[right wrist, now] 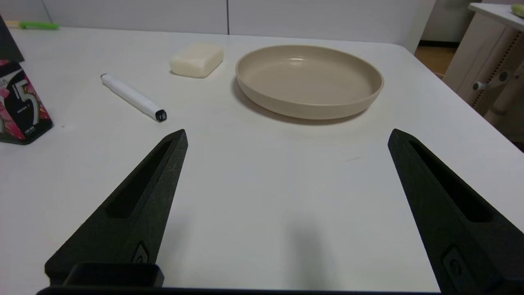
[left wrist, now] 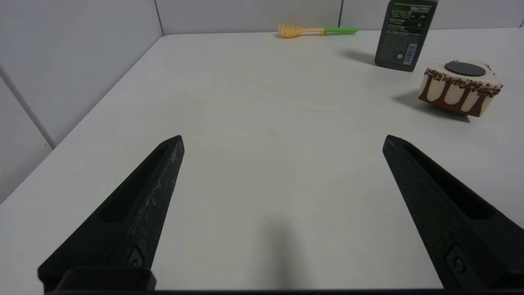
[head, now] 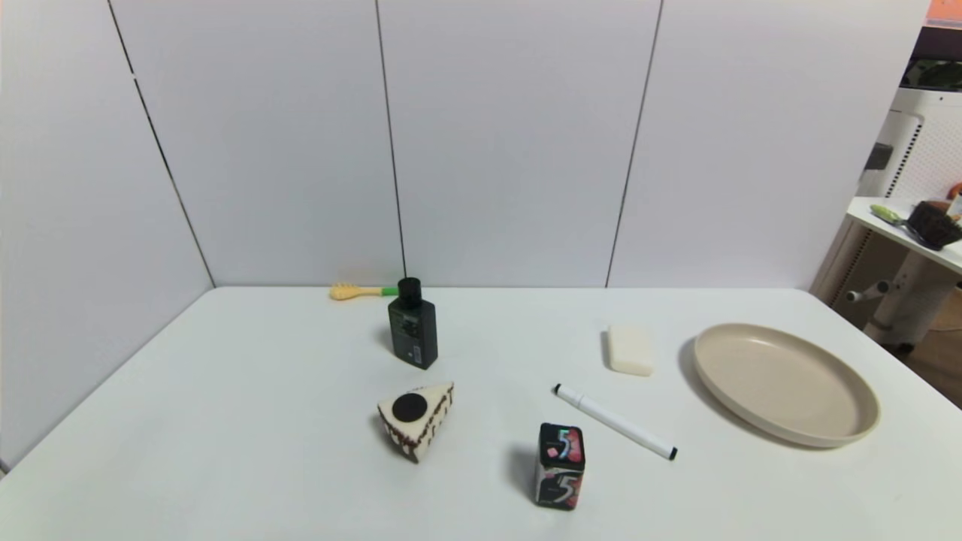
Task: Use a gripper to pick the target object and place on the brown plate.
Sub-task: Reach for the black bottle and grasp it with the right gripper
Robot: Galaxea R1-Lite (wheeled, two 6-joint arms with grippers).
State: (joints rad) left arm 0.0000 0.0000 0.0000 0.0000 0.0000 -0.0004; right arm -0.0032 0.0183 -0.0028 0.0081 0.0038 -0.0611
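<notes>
The target object, a small black bottle [head: 412,328] with a round cap and a greenish label, stands upright at the table's middle back; it also shows in the left wrist view [left wrist: 403,35]. The brown plate [head: 785,383] lies empty at the right, also in the right wrist view [right wrist: 309,80]. Neither gripper shows in the head view. My left gripper [left wrist: 282,141] is open and empty over bare table near the front left, far from the bottle. My right gripper [right wrist: 286,137] is open and empty, just short of the plate.
A cake-slice toy [head: 417,419], a black box marked "5" [head: 561,466], a white marker [head: 615,421], a cream soap-like bar [head: 630,349] and a yellow-green toy spaghetti server lie on the white table [head: 225,421]. White walls stand behind and left.
</notes>
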